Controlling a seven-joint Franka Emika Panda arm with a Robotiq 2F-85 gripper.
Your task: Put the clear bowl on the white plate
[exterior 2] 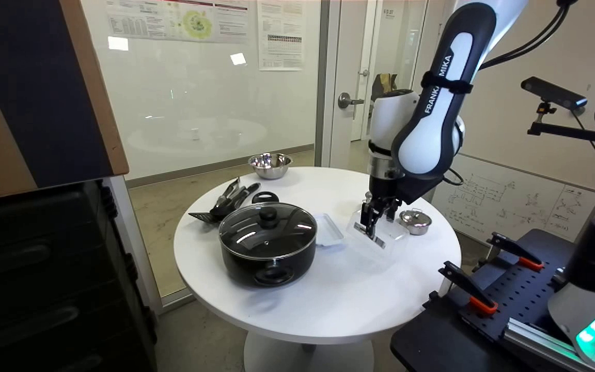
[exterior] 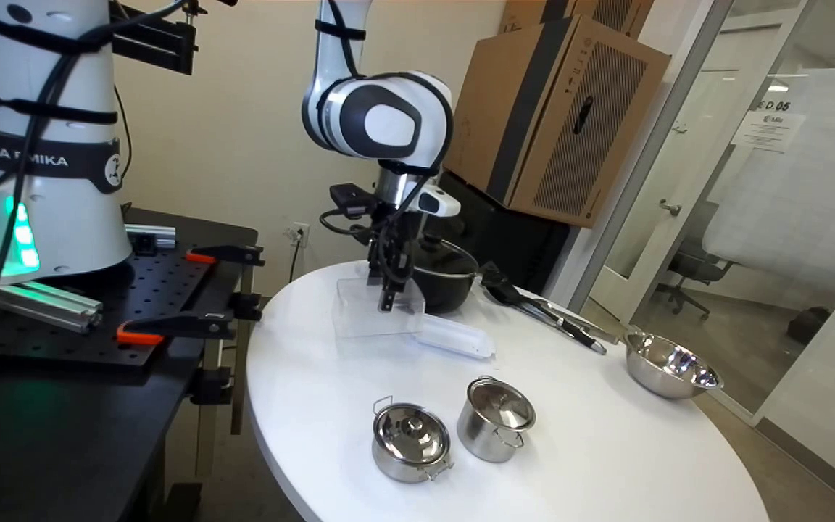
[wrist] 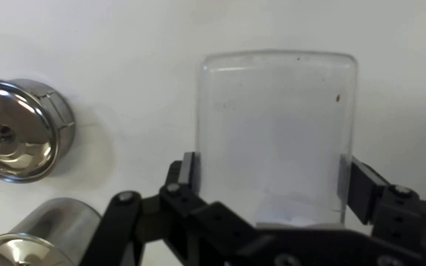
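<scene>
The clear bowl [exterior: 359, 319] is see-through and squarish. It also shows in an exterior view [exterior 2: 393, 235] and in the wrist view [wrist: 277, 111]. My gripper [wrist: 272, 173] has a finger against each of two opposite side walls of the bowl, shut on it. The gripper also shows in both exterior views [exterior: 381, 288] [exterior 2: 379, 227]. The bowl looks slightly above the table, but its exact height is hard to tell. The white plate [exterior: 457, 336] is a thin oblong dish beside the bowl, also seen in an exterior view [exterior 2: 330, 230]. The wrist view does not show it clearly.
A black lidded pot [exterior 2: 269, 243] stands near the plate. Black utensils [exterior: 548, 312] lie beyond it. A steel bowl [exterior: 671, 366] sits near the table edge. Two small lidded steel pots [exterior: 410, 442] [exterior: 496, 419] stand on the round white table [exterior: 591, 449].
</scene>
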